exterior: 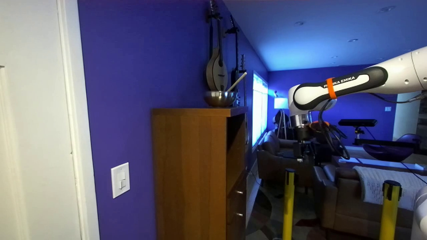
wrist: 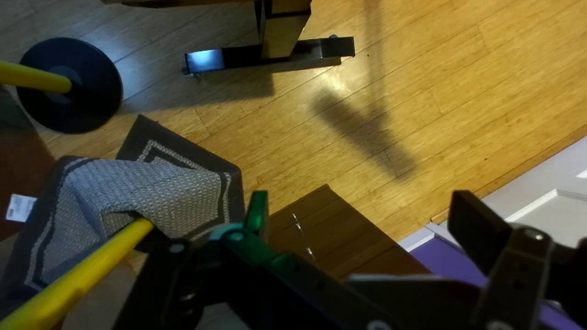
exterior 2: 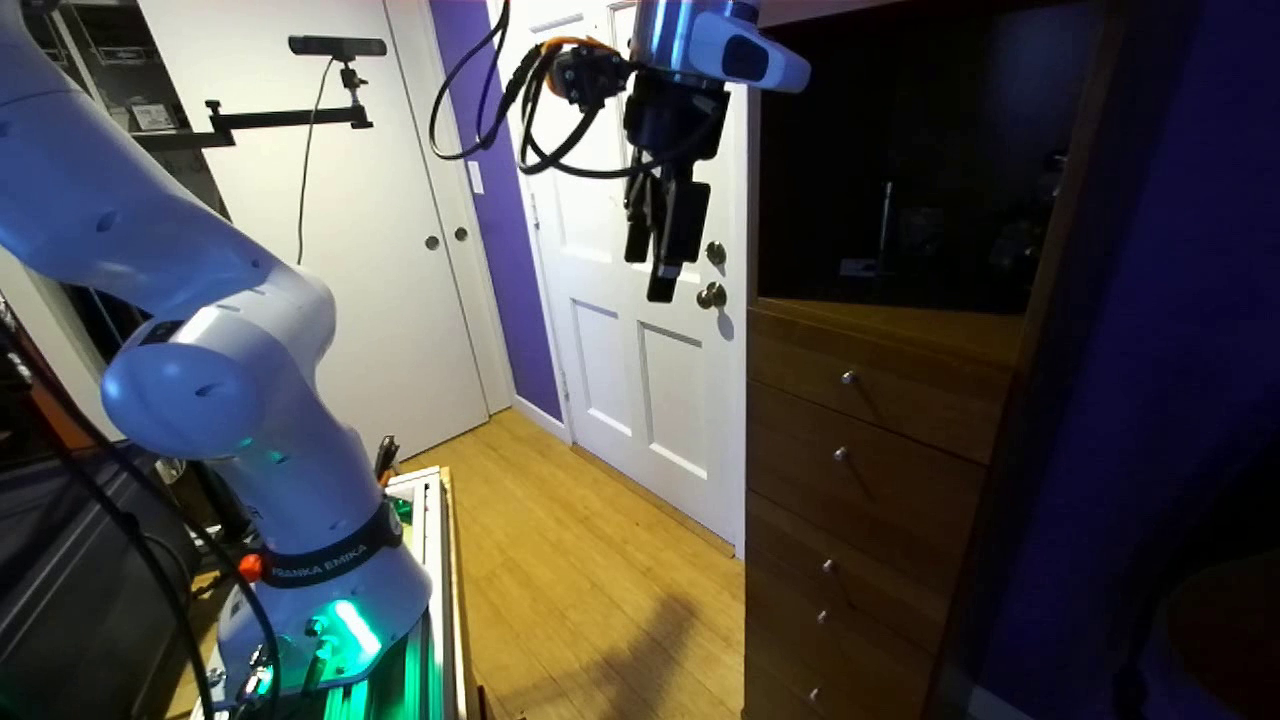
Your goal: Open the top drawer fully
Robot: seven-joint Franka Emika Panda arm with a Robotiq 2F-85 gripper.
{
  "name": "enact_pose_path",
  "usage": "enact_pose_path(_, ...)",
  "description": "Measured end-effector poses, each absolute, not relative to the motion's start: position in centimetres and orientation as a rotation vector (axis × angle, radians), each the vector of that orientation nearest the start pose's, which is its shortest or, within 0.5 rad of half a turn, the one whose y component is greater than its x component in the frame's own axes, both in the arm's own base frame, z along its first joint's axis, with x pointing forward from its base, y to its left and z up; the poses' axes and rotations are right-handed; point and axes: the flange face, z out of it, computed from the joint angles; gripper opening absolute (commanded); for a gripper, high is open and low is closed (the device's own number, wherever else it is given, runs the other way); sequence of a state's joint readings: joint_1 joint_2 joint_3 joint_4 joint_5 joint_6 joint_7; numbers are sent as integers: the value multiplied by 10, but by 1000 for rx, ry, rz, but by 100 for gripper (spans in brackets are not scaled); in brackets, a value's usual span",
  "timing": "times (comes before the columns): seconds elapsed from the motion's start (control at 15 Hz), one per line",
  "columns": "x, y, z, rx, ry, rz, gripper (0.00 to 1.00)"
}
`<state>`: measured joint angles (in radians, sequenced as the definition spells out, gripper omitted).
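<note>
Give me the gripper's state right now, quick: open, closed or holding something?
Gripper: open, its jaws wide apart in the wrist view, holding nothing.

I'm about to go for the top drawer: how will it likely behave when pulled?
The top drawer has a wide front and one small knob, so it may skew under an angled pull. The knob shines like metal, so a grip could slip. The drawer looks shut, hiding any contents, so its weight is uncertain.

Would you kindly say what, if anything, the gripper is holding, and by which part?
Nothing is held: the gripper stands open and empty, away from the top drawer.
</note>
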<state>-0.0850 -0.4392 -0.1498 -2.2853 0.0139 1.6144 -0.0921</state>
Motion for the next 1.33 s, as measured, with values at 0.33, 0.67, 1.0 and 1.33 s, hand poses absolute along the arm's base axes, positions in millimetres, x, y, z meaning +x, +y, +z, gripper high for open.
enact_pose_path(0.33, 409, -25, 480, -3018, -122, 249, 100)
enact_pose_path(0.67, 447, -12, 451, -3004, -242, 3, 100)
enact_pose_path(1.0, 484, -24, 414, -3023, -342, -164, 100)
enact_pose_path(1.33, 513, -30, 377, -3052, -437, -319, 100)
